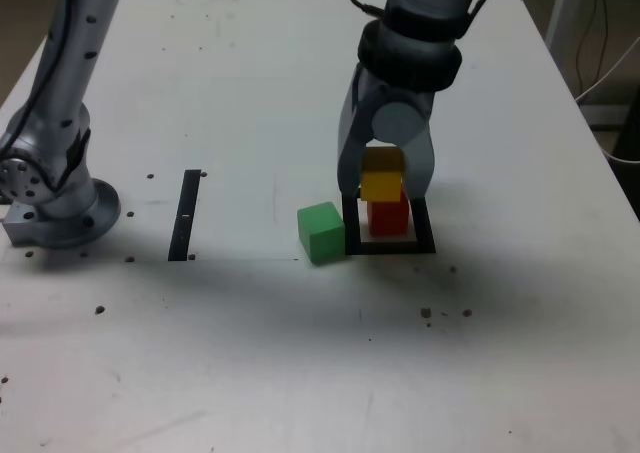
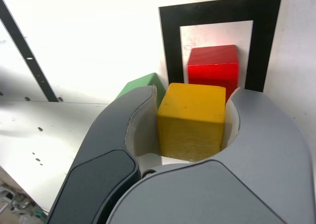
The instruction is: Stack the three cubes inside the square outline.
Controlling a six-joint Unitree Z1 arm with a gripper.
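Yellow cube (image 1: pixel 381 185) sits clenched in the gripper (image 1: pixel 383 178), right above the red cube (image 1: pixel 389 216), which rests inside the black square outline (image 1: pixel 424 243) on the table (image 1: pixel 250 93). Green cube (image 1: pixel 321 232) stands just outside the outline, on the exterior view's left.

Yellow cube (image 2: pixel 191 121): matt, finely grainy faces. Red cube (image 2: pixel 213 66): smooth, slight sheen. Green cube (image 1: pixel 321 232): matt. End effector (image 2: pixel 192 135): smooth grey plastic shells, paler inner pads. Counter (image 1: pixel 250 93): white, smooth, speckled. Square outline (image 2: pixel 170 41): flat matt black
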